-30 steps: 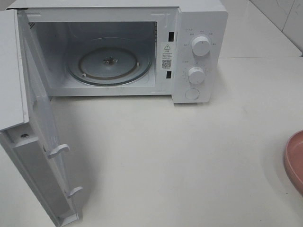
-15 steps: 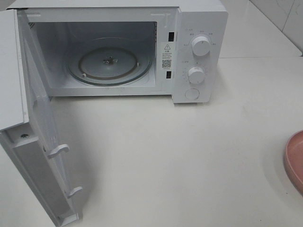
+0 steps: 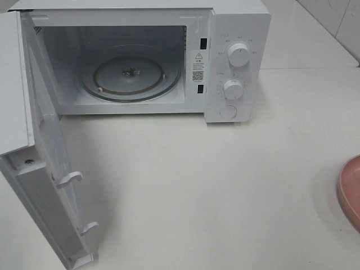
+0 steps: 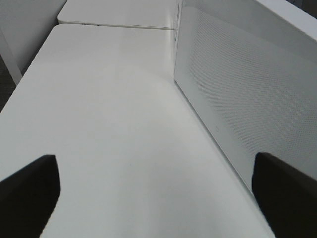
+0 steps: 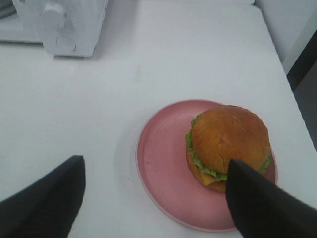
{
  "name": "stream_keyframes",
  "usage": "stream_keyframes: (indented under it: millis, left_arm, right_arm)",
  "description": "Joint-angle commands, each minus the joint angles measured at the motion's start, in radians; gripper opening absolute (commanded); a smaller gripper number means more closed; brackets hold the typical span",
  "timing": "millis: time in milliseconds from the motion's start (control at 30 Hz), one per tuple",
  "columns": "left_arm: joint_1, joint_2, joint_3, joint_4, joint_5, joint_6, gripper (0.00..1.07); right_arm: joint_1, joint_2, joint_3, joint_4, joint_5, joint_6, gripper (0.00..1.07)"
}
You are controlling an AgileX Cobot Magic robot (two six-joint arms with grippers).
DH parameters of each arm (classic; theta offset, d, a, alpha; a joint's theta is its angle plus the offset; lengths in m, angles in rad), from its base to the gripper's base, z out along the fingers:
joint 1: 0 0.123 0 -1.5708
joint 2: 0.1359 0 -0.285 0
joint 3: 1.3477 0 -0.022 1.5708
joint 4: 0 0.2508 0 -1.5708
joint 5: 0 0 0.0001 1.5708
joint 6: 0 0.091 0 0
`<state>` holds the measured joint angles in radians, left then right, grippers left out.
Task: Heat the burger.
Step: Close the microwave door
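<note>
The burger (image 5: 229,141) has a golden-brown bun, green lettuce and yellow cheese. It sits on the far-right part of a pink plate (image 5: 163,163) in the right wrist view. My right gripper (image 5: 156,166) is open and empty above the plate, one finger (image 5: 257,203) overlapping the burger's near edge. The exterior view shows only the plate's rim (image 3: 350,191) at the right edge; the burger is out of view there. The white microwave (image 3: 236,34) stands open with a bare glass turntable (image 3: 130,73). My left gripper (image 4: 154,163) is open and empty over the table.
The microwave door (image 3: 50,185) swings out to the front left. A white perforated microwave panel (image 4: 247,89) stands beside my left gripper. The control panel with two knobs (image 3: 239,54) is on the microwave's right, also in the right wrist view (image 5: 64,25). White table (image 3: 214,185).
</note>
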<state>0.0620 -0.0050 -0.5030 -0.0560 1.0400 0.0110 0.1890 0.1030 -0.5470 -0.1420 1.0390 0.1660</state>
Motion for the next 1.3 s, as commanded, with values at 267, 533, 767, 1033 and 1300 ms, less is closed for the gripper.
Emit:
stream_keyframes:
  millis: [267,533,767,1033,1300]
  left_arm:
    - [0.002,-0.019,0.003,-0.007,-0.005,0.0,0.98]
    - [0.002,-0.018,0.003,-0.007,-0.005,0.0,0.98]
    - [0.002,-0.018,0.003,-0.007,-0.005,0.0,0.98]
    - [0.002,-0.018,0.003,-0.007,-0.005,0.0,0.98]
    - [0.002,-0.018,0.003,-0.007,-0.005,0.0,0.98]
  right_arm:
    - [-0.143,-0.131,0.036,0.071,-0.043,-0.07,0.76]
    - [-0.143,-0.131,0.036,0.073,-0.043,-0.073,0.76]
    - [-0.143,-0.131,0.036,0.073,-0.043,-0.072,0.76]
    - [-0.143,-0.131,0.036,0.073,-0.043,-0.072,0.76]
    - [-0.143,-0.131,0.036,0.073,-0.043,-0.072,0.76]
